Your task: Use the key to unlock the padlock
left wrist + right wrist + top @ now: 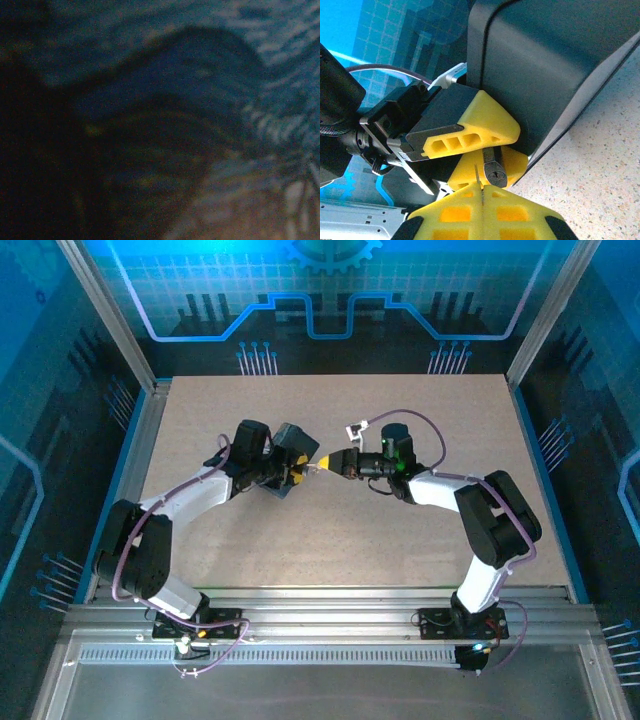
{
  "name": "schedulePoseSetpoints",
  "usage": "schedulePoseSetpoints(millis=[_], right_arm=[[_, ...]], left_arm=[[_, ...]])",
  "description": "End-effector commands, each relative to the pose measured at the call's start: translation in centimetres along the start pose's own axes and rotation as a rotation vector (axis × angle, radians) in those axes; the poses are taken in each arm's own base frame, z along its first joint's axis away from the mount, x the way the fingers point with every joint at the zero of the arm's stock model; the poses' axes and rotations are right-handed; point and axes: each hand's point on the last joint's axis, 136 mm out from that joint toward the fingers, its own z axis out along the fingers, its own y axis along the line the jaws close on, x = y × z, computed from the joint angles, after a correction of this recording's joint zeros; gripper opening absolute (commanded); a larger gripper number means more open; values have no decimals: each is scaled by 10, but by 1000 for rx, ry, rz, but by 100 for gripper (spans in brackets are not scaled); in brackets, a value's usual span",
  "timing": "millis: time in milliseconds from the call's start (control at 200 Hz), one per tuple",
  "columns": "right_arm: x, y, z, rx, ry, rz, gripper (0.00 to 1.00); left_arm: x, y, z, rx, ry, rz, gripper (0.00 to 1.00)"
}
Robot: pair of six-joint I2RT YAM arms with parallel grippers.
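- Two robot arms meet nose to nose at mid-bench (400,570), seen from above: the left end effector (297,472) reaches in from the left and the right end effector (325,467) from the right, their yellow tips almost touching
- A dark-blue tin box (290,440) sits tilted just behind the left end effector, raised against it rather than lying flat
- From the right wrist, the left end effector (495,152) is pinching the padlock (493,169): one yellow wedge-shaped finger (480,127) lies above the small metal body and the other below it, with the slotted end of the lock facing the camera
- The right end effector (481,189) is pressed together on the key (478,176), of which only a thin pale sliver rises from the seam between the two yellow pads
- The tip of the key stands just beside the left edge of the padlock; whether it touches the lock cannot be told
- The tin box (545,65) looms dark and smooth directly behind the padlock, above the speckled bench (600,165)
- The left wrist camera sits hard against the tin box (200,75), showing a dim, blurred swirl of blue painted print
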Motion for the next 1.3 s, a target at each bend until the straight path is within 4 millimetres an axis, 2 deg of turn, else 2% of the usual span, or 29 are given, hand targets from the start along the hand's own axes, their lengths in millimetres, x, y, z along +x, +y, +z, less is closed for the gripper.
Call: schedulePoseSetpoints(millis=[0, 300, 490, 860, 1296], right_arm=[[-2, 8, 5, -25, 7, -23, 0], [-2, 4, 7, -29, 1, -4, 0], [1, 9, 13, -37, 18, -14, 0], [3, 2, 15, -34, 17, 3, 0], [-4, 5, 13, -51, -6, 9, 0]], left_arm=[[6, -20, -16, 81, 15, 20, 0], [6, -23, -20, 97, 16, 18, 0], [5, -24, -19, 108, 18, 10, 0], [7, -25, -23, 127, 19, 6, 0], [6, -28, -23, 139, 15, 4, 0]])
